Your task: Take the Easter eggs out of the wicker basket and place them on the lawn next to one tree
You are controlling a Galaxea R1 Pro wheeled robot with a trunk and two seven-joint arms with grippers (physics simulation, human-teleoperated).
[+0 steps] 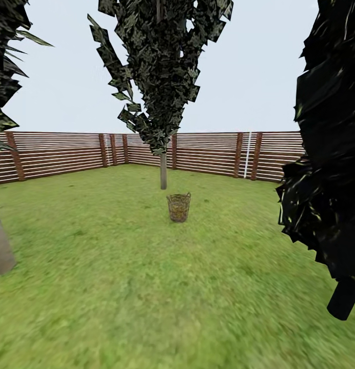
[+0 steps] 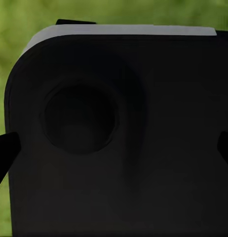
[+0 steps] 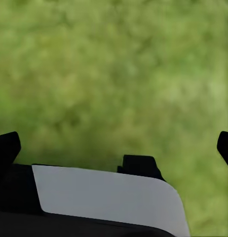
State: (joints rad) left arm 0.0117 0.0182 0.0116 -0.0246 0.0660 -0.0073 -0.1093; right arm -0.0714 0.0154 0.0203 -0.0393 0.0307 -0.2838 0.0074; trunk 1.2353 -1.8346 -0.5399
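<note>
The wicker basket [image 1: 178, 207] stands upright on the lawn [image 1: 121, 287], several metres ahead at the middle of the head view. Just behind it rises the tree [image 1: 163, 171], a slim pale trunk under dark blocky leaves. The Easter eggs are hidden; the basket is too far away to make out what it holds. In the left wrist view my left gripper [image 2: 114, 150] is open, its dark fingertips [image 2: 5, 150] wide apart in front of a dark part of the robot's body. Above blurred grass, my right gripper [image 3: 114, 148] is open too, with nothing between its fingers.
A brown slat fence [image 1: 59, 154] rings the garden at the back. A thick pale trunk [image 1: 0, 246] stands close at the left. A black conifer [image 1: 326, 169] fills the right side. Open grass lies between me and the basket.
</note>
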